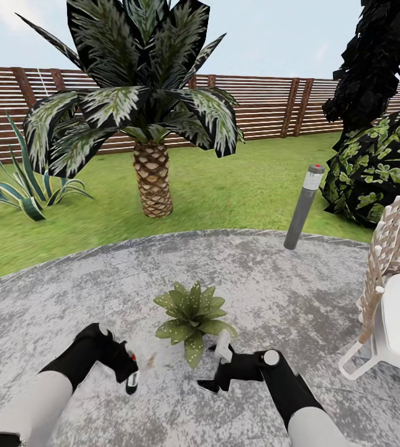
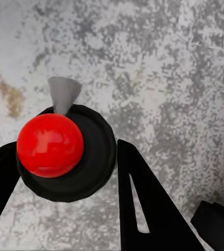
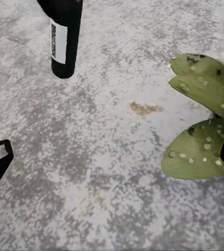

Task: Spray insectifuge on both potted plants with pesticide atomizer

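Observation:
The pesticide atomizer (image 1: pixel 131 374) is a small black bottle with a white label, a red button (image 2: pixel 50 145) and a grey nozzle. My left gripper (image 2: pixel 65 175) is shut on it, one finger (image 2: pixel 143 204) on each side, holding it just above the paved patio (image 1: pixel 274 279). It appears upright as the black bottle (image 3: pixel 63 36) in the right wrist view. One potted plant (image 1: pixel 192 313), a low speckled rosette, sits to its right with its pot hidden. My right gripper (image 1: pixel 215 369) is open beside the plant's leaves (image 3: pixel 200 125). The second potted plant is out of view.
A palm (image 1: pixel 152 180) and a striped agave (image 1: pixel 23 192) stand on the lawn before the slatted fence (image 1: pixel 268 105). A grey bollard lamp (image 1: pixel 304 208) is at the patio's edge. A white woven chair (image 1: pixel 399 292) and a bush (image 1: pixel 380 167) are on the right.

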